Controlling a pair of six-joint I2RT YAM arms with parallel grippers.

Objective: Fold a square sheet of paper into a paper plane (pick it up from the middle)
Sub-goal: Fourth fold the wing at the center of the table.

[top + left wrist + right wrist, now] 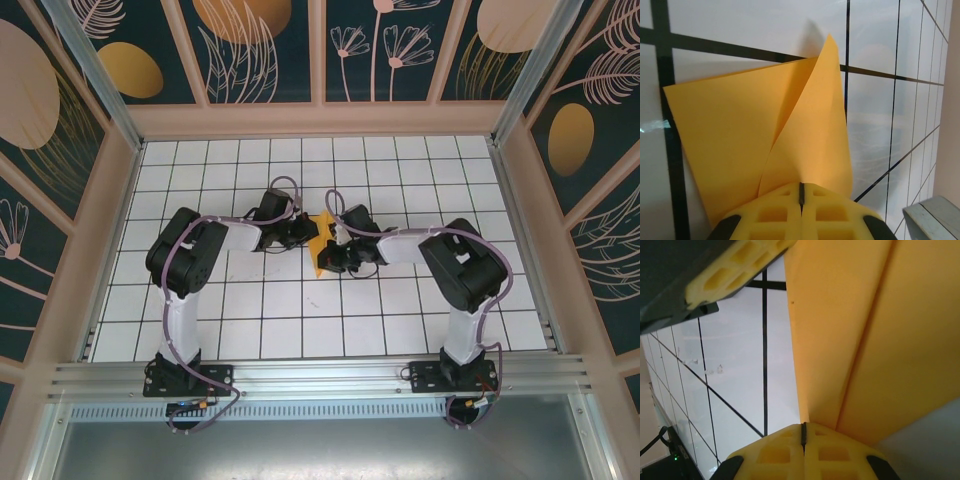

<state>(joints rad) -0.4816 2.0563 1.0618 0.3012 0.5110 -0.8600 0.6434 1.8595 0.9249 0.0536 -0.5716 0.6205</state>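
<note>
Square sheet of paper [322,245]: orange-yellow; it was held up near the middle of the table, between both grippers, with one flap raised for a fold.
Table [400,320]: a white gridded surface was seen just behind the sheet.
Left gripper [801,192]: its fingers were clamped together on one edge of the sheet, judged to anchor it.
Right gripper [803,432]: its fingers were likewise pinched on the opposite edge, probably so the edges could be aligned.
Crease [862,345]: it was formed softly and not yet pressed flat.
</note>
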